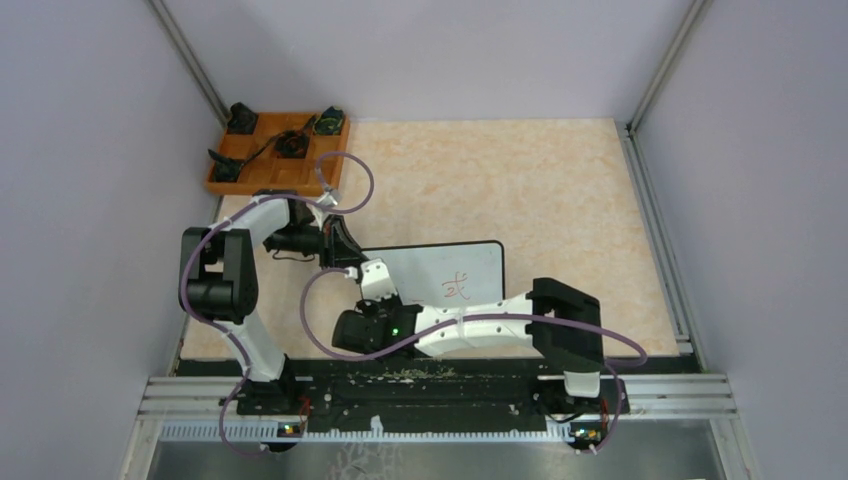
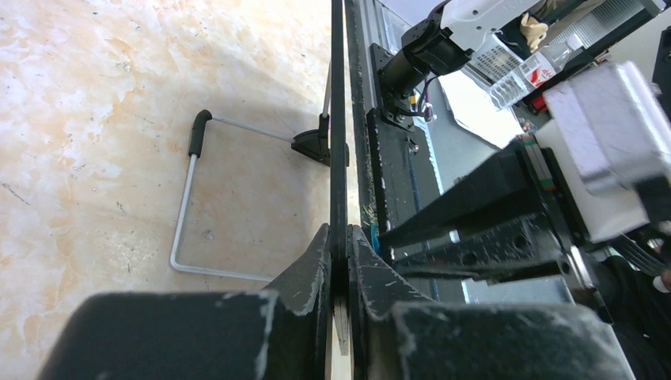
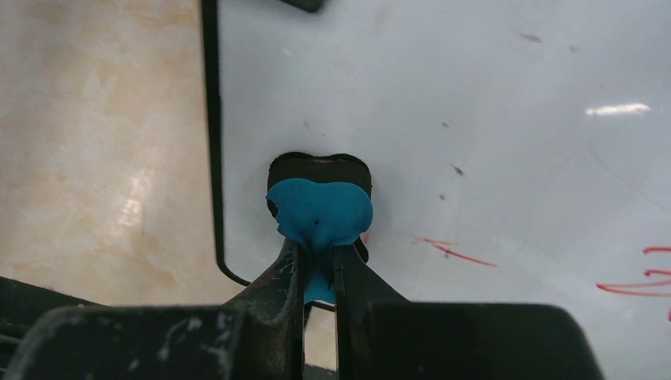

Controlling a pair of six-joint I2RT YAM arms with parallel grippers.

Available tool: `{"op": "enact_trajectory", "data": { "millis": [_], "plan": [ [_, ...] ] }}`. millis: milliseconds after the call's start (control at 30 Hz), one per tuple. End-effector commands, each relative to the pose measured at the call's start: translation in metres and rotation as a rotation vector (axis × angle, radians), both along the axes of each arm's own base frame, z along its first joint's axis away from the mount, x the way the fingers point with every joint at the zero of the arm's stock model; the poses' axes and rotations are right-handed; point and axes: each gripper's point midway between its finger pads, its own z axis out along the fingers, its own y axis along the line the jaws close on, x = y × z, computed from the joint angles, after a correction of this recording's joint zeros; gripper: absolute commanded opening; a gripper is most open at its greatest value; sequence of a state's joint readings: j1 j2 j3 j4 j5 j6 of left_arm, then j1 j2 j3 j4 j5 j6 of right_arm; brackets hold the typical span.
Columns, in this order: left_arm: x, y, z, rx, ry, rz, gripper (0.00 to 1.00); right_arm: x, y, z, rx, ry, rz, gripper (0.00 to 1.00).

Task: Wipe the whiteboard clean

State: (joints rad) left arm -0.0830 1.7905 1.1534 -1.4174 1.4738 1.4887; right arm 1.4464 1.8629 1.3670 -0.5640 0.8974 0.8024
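Note:
The whiteboard (image 1: 465, 262) stands tilted on the table, with a red character (image 1: 457, 290) on its lower middle. My left gripper (image 1: 343, 258) is shut on the board's left edge; in the left wrist view the thin black frame (image 2: 338, 119) runs edge-on between the closed fingers of that gripper (image 2: 339, 241). My right gripper (image 3: 318, 255) is shut on a blue eraser (image 3: 320, 210), which is pressed on the white face (image 3: 475, 103) near its lower left corner. Red strokes (image 3: 455, 252) lie just right of the eraser.
An orange wooden tray (image 1: 262, 180) with black parts sits at the back left. The board's wire stand (image 2: 183, 202) rests on the table behind it. A black rail (image 1: 440, 385) runs along the near edge. The right arm (image 2: 490, 214) is close beside the left gripper.

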Motion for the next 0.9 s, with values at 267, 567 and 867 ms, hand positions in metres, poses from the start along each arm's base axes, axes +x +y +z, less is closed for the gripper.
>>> {"op": "enact_trajectory", "data": {
  "millis": [267, 567, 867],
  "plan": [
    [-0.008, 0.002, -0.012, 0.068, -0.049, -0.058, 0.0, 0.008, -0.123, 0.01, -0.102, -0.064, -0.253, 0.0],
    [-0.008, 0.003, -0.012, 0.068, -0.046, -0.057, 0.0, 0.01, -0.108, 0.023, -0.038, -0.053, -0.189, 0.0],
    [-0.009, 0.002, -0.013, 0.069, -0.043, -0.059, 0.0, 0.008, -0.039, 0.021, 0.036, -0.005, -0.019, 0.0]
  ]
}}
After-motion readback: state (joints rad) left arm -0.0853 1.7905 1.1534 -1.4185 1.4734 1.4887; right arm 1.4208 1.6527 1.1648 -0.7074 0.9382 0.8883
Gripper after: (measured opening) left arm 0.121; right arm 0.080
